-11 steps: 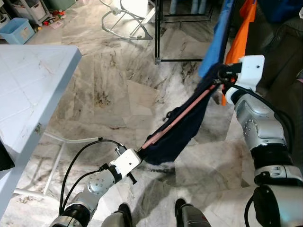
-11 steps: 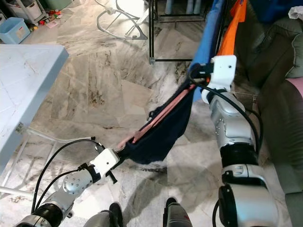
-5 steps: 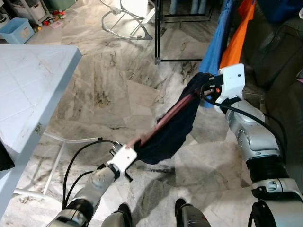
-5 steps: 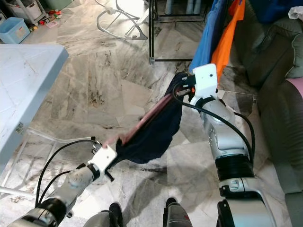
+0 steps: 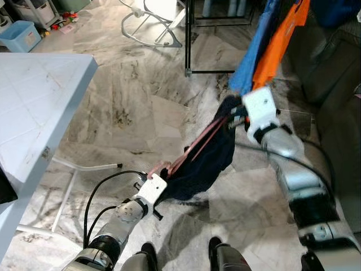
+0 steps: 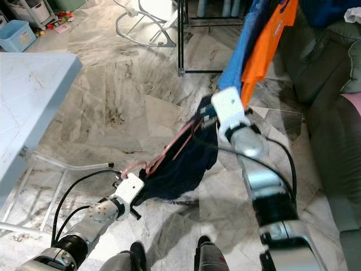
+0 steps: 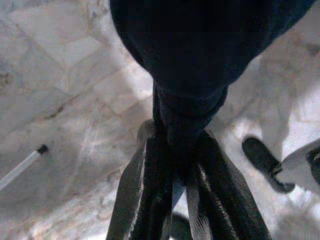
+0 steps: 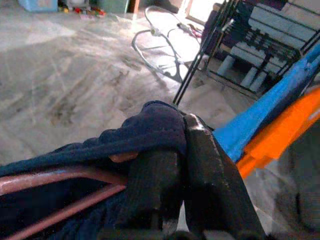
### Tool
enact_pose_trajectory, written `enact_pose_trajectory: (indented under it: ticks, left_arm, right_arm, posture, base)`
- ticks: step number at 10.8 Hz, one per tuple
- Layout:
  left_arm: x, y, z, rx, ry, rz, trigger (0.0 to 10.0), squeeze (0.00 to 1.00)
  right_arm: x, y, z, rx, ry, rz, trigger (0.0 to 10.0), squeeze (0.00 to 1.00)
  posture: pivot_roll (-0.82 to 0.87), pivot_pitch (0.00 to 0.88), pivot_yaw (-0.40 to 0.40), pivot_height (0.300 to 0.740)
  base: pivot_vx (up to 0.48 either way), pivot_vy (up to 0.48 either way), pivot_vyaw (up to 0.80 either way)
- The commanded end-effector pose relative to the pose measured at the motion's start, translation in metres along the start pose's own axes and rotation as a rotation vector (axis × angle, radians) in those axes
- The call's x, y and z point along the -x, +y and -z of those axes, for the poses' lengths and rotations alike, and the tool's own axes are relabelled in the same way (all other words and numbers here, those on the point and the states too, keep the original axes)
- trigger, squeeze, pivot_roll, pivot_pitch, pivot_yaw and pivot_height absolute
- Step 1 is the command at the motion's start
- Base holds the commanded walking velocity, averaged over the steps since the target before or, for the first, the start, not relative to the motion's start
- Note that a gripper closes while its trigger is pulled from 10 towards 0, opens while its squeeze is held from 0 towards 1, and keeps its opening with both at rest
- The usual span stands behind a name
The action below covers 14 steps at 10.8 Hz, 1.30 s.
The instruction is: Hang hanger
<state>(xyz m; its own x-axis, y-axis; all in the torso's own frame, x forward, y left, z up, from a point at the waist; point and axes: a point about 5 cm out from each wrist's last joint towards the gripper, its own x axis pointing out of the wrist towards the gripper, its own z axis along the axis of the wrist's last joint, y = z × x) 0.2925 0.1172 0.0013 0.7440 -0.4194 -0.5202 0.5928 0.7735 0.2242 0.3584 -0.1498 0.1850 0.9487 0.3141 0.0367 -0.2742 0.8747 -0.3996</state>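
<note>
The right gripper (image 5: 234,117) has swung in toward the robot and lower since a second ago, and the pink hanger (image 5: 194,148) is now slacker, its hook curling up by the left gripper (image 5: 163,176). The hanger is stretching between the two arms above the marble floor (image 5: 141,96), with the dark navy garment (image 5: 206,161) sagging from it. The right wrist view is giving the close detail: black fingers (image 8: 200,170) pressed together over a navy fold and the pink bar. The left wrist view is showing its fingers (image 7: 145,195) pinched on bunched navy cloth. Behind the right arm, blue (image 5: 256,45) and orange (image 5: 279,39) clothes are hanging near the black rack (image 5: 188,39); the white table's (image 5: 39,101) corner is lying to the left.
</note>
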Motion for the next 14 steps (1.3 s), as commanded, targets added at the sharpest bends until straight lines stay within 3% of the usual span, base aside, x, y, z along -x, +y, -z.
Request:
enact_pose_trajectory:
  ticks: [1,4,5,6,7,9,11,12,14]
  left_arm:
    - [-0.003,-0.003,-0.004,-0.009,0.006,0.003,0.0,0.00]
    - [-0.011,-0.019,-0.018,-0.015,-0.014,0.065,0.0,0.00]
    - [-0.013,-0.022,-0.022,-0.034,-0.018,0.082,0.0,0.00]
    - [-0.013,-0.019,-0.026,-0.038,-0.032,0.064,0.0,0.00]
    - [-0.012,-0.007,-0.031,-0.030,-0.059,-0.004,0.0,0.00]
    - [-0.005,0.022,-0.033,-0.003,-0.098,-0.178,0.0,0.00]
    - [-0.001,0.032,-0.022,0.045,-0.043,-0.214,0.0,0.00]
    - [-0.004,0.029,-0.026,0.068,-0.054,-0.203,0.0,0.00]
    - [-0.011,0.018,-0.038,0.083,-0.084,-0.167,0.0,0.00]
  right_arm:
    - [0.000,0.020,0.001,0.017,-0.007,-0.063,0.0,0.00]
    - [0.001,0.070,-0.014,-0.083,-0.093,-0.240,0.0,0.00]
    - [0.006,0.084,-0.020,-0.062,-0.133,-0.325,0.0,0.00]
    - [0.005,0.077,-0.015,-0.035,-0.112,-0.280,0.0,0.00]
    - [0.003,0.056,-0.004,-0.059,-0.056,-0.153,0.0,0.00]
    - [0.012,0.007,0.028,-0.016,0.068,0.102,0.0,0.00]
    - [0.015,0.000,0.033,0.003,0.068,0.104,0.0,0.00]
    - [0.012,0.024,0.026,-0.080,0.027,-0.021,0.0,0.00]
    - [0.015,0.071,0.013,-0.152,-0.034,-0.286,0.0,0.00]
  posture:
    - [-0.25,0.268,0.092,0.740]
    - [-0.26,0.272,0.122,0.740]
    - [-0.27,0.269,0.124,0.740]
    - [-0.27,0.267,0.124,0.740]
    - [-0.27,0.265,0.123,0.740]
    - [-0.26,0.263,0.118,0.740]
    - [-0.26,0.258,0.115,0.740]
    - [-0.26,0.254,0.114,0.740]
    - [-0.26,0.251,0.112,0.740]
  base:
    - [0.000,0.000,0.00]
    - [0.000,0.000,0.00]
    - [0.000,0.000,0.00]
    - [0.000,0.000,0.00]
    - [0.000,0.000,0.00]
    - [0.000,0.000,0.00]
    - [0.000,0.000,0.00]
    - [0.000,0.000,0.00]
    - [0.000,0.000,0.00]
